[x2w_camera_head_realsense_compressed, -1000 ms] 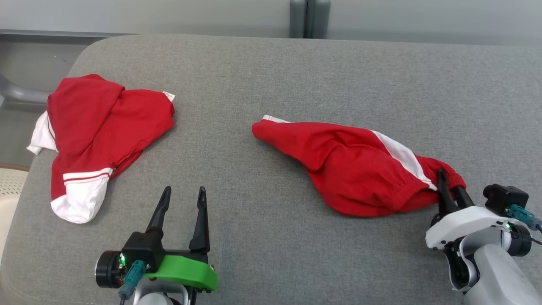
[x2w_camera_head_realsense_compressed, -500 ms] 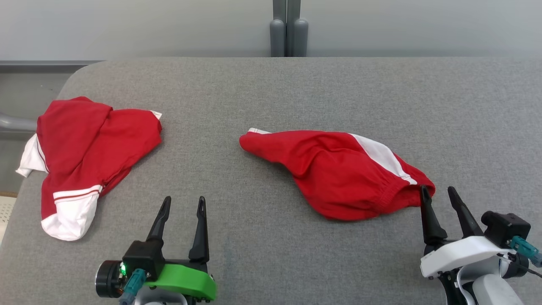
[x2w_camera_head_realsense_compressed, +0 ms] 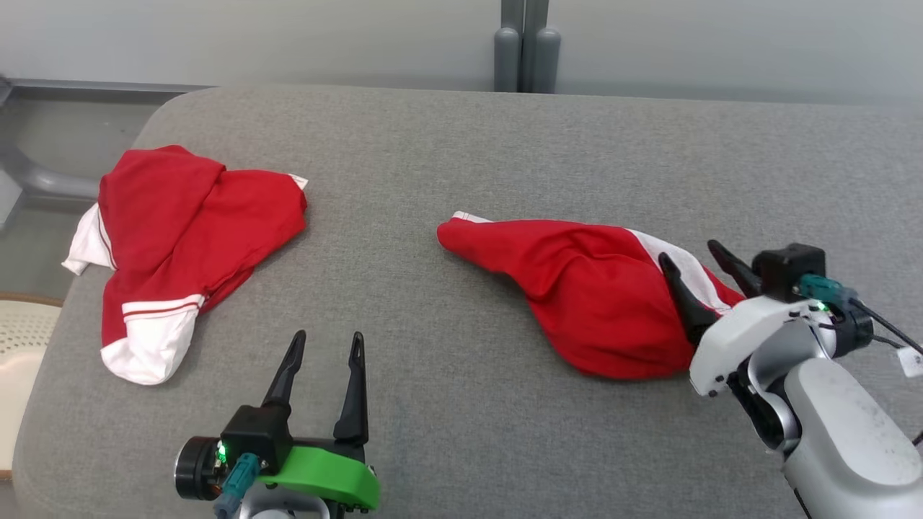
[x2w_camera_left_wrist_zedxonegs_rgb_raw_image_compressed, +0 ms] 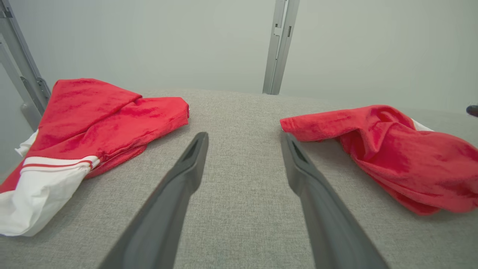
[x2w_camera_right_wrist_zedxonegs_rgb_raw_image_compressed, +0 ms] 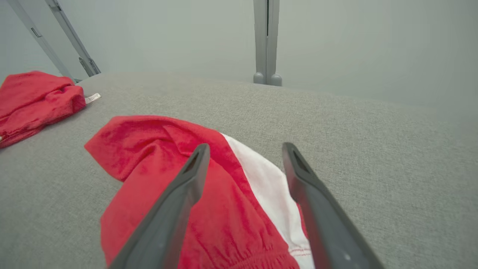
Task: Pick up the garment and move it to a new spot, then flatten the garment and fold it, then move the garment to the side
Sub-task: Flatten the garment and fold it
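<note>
Garment (x2w_camera_head_realsense_compressed: 577,288) right end hidden behind right end effector (x2w_camera_head_realsense_compressed: 688,252), released; left end effector (x2w_camera_head_realsense_compressed: 328,336) released, empty.

looks like a robot test lab: grey fabric-covered table (x2w_camera_head_realsense_compressed: 461,144), bare pale wall (x2w_camera_head_realsense_compressed: 288,36), grey metal post (x2w_camera_head_realsense_compressed: 526,43) behind.

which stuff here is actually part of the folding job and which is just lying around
In the job:
- red shorts with the white stripe, at the right
- grey padded table they lie on

Lying about, for now:
- red and white top, crumpled at the left
- grey post behind the table
</note>
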Robot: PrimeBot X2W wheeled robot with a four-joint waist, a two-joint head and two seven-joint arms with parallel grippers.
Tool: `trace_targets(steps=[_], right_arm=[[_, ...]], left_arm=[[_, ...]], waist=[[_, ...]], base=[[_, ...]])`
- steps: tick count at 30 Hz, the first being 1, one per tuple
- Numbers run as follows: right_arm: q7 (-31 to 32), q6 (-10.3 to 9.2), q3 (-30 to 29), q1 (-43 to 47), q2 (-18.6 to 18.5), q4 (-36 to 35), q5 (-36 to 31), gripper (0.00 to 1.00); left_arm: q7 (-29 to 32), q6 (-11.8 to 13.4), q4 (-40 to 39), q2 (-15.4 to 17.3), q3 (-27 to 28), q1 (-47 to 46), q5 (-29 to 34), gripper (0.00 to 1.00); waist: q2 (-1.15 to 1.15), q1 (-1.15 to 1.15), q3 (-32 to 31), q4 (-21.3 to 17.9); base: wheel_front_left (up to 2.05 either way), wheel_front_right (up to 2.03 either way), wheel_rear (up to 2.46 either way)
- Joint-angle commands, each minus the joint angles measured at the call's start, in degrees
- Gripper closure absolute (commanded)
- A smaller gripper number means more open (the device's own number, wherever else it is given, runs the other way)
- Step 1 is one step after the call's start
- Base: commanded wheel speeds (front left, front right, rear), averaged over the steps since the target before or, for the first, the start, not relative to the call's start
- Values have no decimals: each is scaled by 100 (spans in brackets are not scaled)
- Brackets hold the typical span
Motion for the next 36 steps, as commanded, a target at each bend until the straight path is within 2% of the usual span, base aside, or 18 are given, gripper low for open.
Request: trace_targets(steps=[1, 6, 13, 14, 15, 16, 17, 22, 28, 36], right_arm=[[165, 2, 219, -168, -76, 152, 109, 0], [717, 2, 1080, -632, -446, 683, 560, 0], [880, 2, 1838, -1018, -662, 1241, 966, 0], [852, 2, 1935, -1070, -672, 1286, 1024, 51], [828, 2, 2011, -1102, -680, 1319, 1073, 68], [794, 2, 2129, -1127, -701, 1350, 1116, 93], [773, 2, 2202, -1146, -721, 1370, 1154, 100], [308, 2, 2601, -1325, -864, 1306, 1028, 100], [-189, 2, 2928, -1251, -997, 827, 833, 100], [-242, 2, 3329, -335, -1267, -248, 318, 100]], left_arm=[[-3, 15, -1, 13, 2, -89, -7, 0], [-3, 41, -13, 13, -41, -151, -61, 0], [-3, 68, -13, 13, -51, -207, -107, 0], [-4, 70, -17, 13, -48, -210, -107, 0], [-3, 76, -19, 13, -44, -210, -108, 0], [-3, 83, -21, 13, -34, -208, -108, 0], [-4, 87, -21, 13, -23, -205, -106, 0], [-3, 89, -27, 13, 41, -176, -49, 0], [-4, 69, -36, 13, 96, -106, 5, 0], [-4, 42, -65, 13, 209, -31, 80, 0]], waist=[[0, 0, 95, 178], [0, 0, 195, 403], [0, 0, 269, 520], [0, 0, 275, 525], [0, 0, 277, 525], [0, 0, 279, 519], [0, 0, 278, 510], [0, 0, 258, 389], [0, 0, 196, 195], [0, 0, 124, -78]], base=[[0, 0, 0], [0, 0, 0], [0, 0, 0], [0, 0, 0], [0, 0, 0], [0, 0, 0], [0, 0, 0], [0, 0, 0], [0, 0, 0], [0, 0, 0]])
